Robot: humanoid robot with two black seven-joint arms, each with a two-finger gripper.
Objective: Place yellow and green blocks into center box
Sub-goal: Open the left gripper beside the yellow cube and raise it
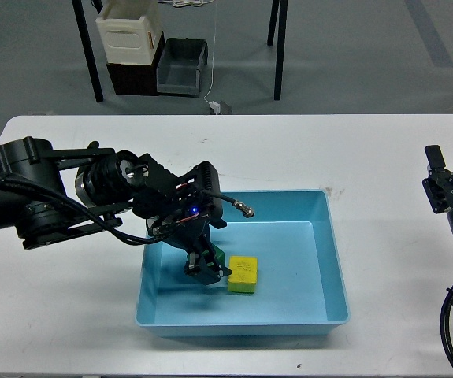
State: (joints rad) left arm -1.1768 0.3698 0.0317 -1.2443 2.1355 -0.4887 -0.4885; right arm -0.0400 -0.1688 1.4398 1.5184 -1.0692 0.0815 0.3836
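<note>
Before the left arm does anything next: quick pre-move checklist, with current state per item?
1. Yellow block inside the blue tray: ok, resting on the tray floor.
2. Green block inside the tray: ok, though only a sliver shows behind the left gripper.
3. Green block released: cannot tell, the fingers are dark and hide most of it.
4. Yellow block free of the gripper: cannot tell, it sits right beside the fingertips.
5. Right gripper clear of the tray: ok, off at the table's right edge.
6. Tray fully on the white table: ok.
</note>
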